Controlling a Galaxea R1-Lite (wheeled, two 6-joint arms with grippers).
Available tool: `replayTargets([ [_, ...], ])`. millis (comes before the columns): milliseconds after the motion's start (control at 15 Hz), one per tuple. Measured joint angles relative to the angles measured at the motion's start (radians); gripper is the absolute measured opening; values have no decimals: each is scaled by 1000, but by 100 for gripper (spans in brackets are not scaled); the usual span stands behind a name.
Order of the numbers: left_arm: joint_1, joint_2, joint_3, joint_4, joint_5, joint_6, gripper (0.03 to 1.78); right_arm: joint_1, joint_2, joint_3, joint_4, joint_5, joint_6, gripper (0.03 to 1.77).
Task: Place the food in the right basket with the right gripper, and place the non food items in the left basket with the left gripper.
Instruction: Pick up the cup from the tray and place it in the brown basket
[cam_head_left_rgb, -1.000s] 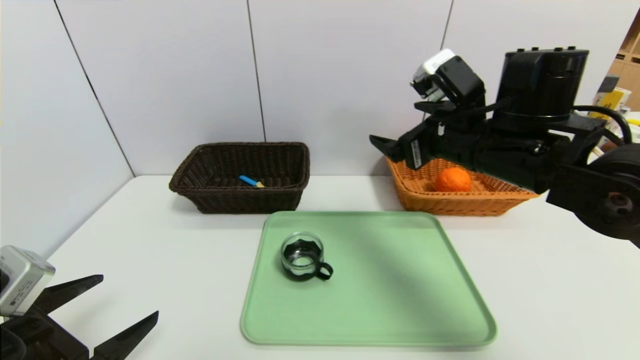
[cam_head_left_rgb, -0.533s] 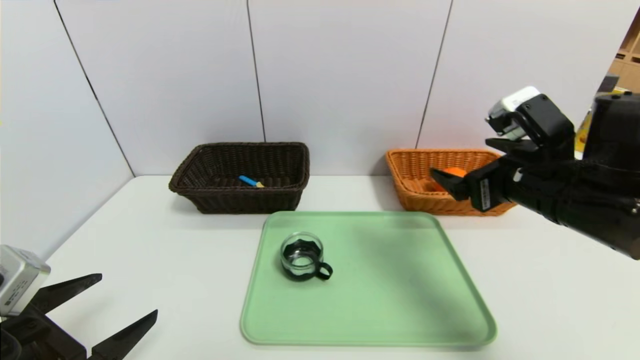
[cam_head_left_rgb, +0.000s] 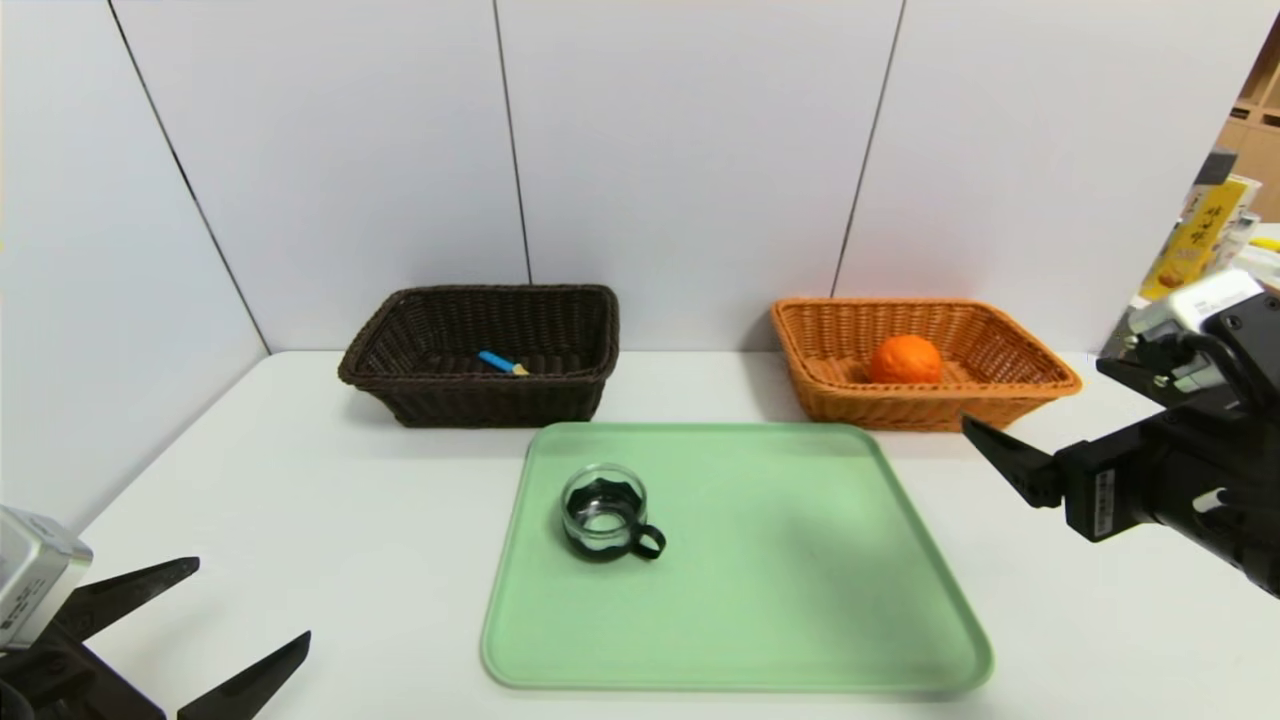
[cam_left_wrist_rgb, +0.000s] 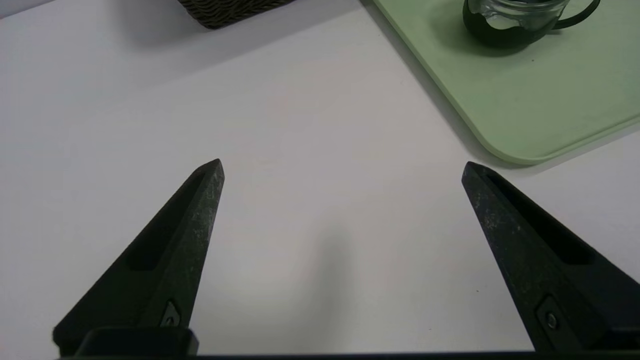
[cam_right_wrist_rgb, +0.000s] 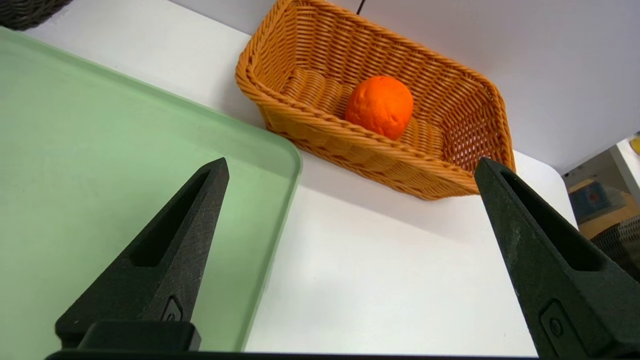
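- The right hand (cam_right_wrist_rgb: 352, 165) is wide open, its two dark fingers apart with nothing between them.
- An orange fruit (cam_right_wrist_rgb: 381, 106) sits inside the orange-tan wicker basket (cam_right_wrist_rgb: 370, 145).
- That basket stands on the white surface (cam_right_wrist_rgb: 360, 280), near a green tray (cam_right_wrist_rgb: 125, 175).
- Part of a dark wicker basket (cam_right_wrist_rgb: 30, 11) shows just beside the tray's edge.
- A pale wall (cam_right_wrist_rgb: 475, 45) rises behind the orange-tan basket.

Orange fruit (cam_head_left_rgb: 906, 360) in R basket (cam_head_left_rgb: 925, 392).
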Motion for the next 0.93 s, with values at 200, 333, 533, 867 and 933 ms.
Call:
replayTargets([
  [200,-1,0,-2,6,-1,-17,169,3,-30,21,2,-1,0,169],
  [333,-1,9,-10,12,-4,-17,169,8,-37,28,1,-1,1,169],
  [533,-2,43,-68,39,-6,-23,169,21,-41,41,0,-1,1,169],
  [867,-73,183,-331,209,18,-123,169,40,-42,67,0,0,5,169],
  [933,-116,225,-392,254,44,-167,169,43,-41,71,-1,0,5,169],
])
